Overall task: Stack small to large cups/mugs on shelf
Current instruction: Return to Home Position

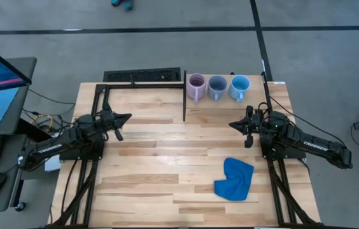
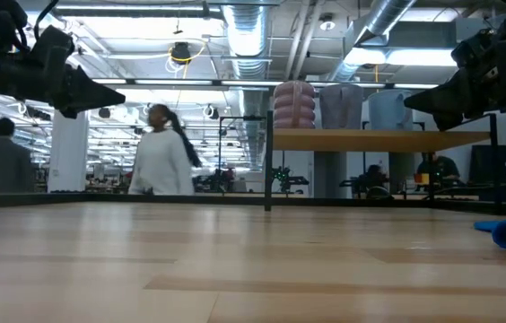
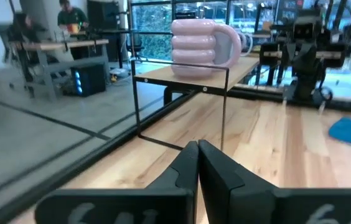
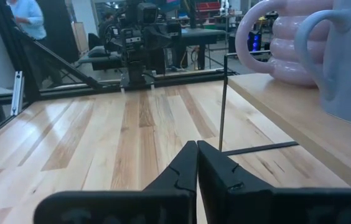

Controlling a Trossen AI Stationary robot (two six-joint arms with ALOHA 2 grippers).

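Three mugs stand in a row on the pale wood shelf (image 1: 225, 109) at the table's far side: lilac (image 1: 196, 86), grey-blue (image 1: 217, 87) and sky blue (image 1: 239, 87). In the low view they sit on the raised shelf (image 2: 379, 139), with the lilac mug (image 2: 294, 104) at its left end. My left gripper (image 1: 128, 117) hovers level, shut and holding nothing, left of the shelf's black bar (image 1: 184, 102), pointing at the lilac mug (image 3: 200, 40). My right gripper (image 1: 232, 124) hovers level and shut over the table just in front of the shelf.
A crumpled blue cloth (image 1: 235, 179) lies on the striped tabletop near the right front. A thin black frame (image 1: 103, 95) borders the far left of the table. Bare planks (image 1: 167, 152) lie between the two arms. A person (image 2: 161, 152) stands in the room behind.
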